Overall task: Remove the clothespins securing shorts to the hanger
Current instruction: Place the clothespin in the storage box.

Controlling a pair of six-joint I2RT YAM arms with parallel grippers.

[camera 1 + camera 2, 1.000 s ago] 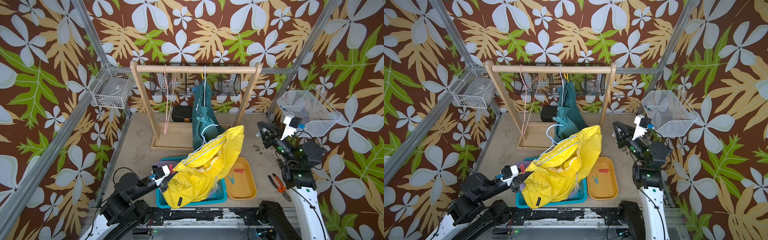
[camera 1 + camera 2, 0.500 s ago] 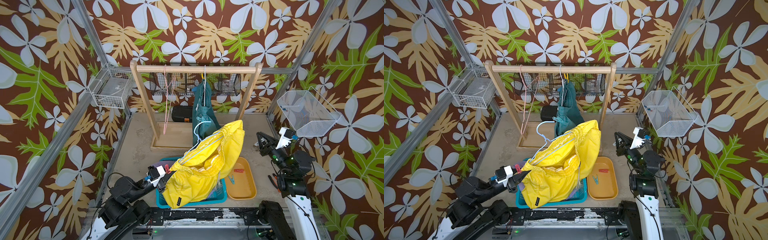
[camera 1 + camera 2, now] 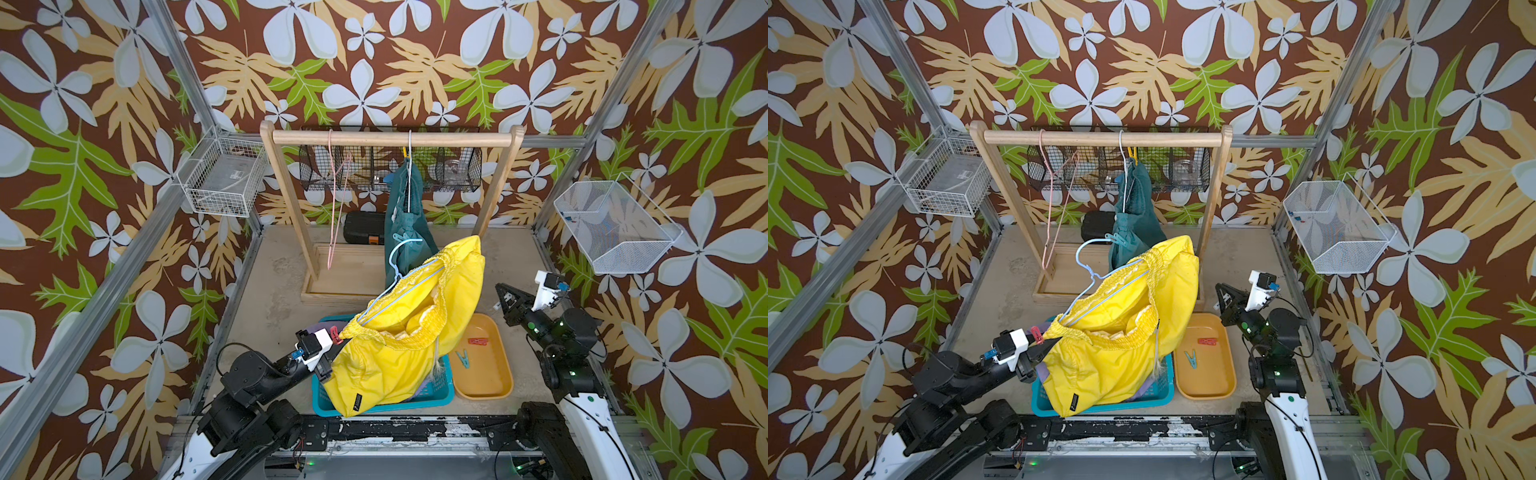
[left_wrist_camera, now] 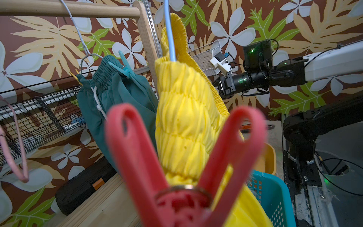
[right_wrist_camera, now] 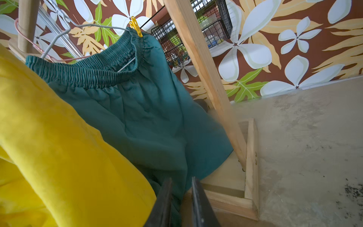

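My left gripper (image 3: pixel 332 345) is shut on a red clothespin (image 4: pixel 137 147). Its two prongs are spread in a V, and the gathered waistband of the yellow shorts (image 4: pixel 182 118) sits between them. The yellow shorts (image 3: pixel 399 332) hang from a light-blue hanger (image 3: pixel 399 274) and sag over the teal basket (image 3: pixel 432 397). The teal shorts (image 3: pixel 405 216) hang on a white hanger on the rail. A yellow clothespin (image 5: pixel 135 26) and a light-blue clothespin (image 4: pixel 123 66) pin them. My right gripper (image 3: pixel 500 297) hovers to the right of the yellow shorts, narrowly open on a small whitish thing.
The wooden rack (image 3: pixel 390 138) also carries a bare pink hanger (image 3: pixel 334 199). An orange tray (image 3: pixel 498 382) holds a red clothespin (image 3: pixel 478 341) and a teal clothespin (image 3: pixel 462 358). Lilac fabric (image 3: pixel 1142 391) lies in the basket. A black case (image 3: pixel 363 226) sits behind the rack.
My right arm has come down and toward the front, away from the white mesh basket. My left gripper, still on the red clothespin, rose a little.
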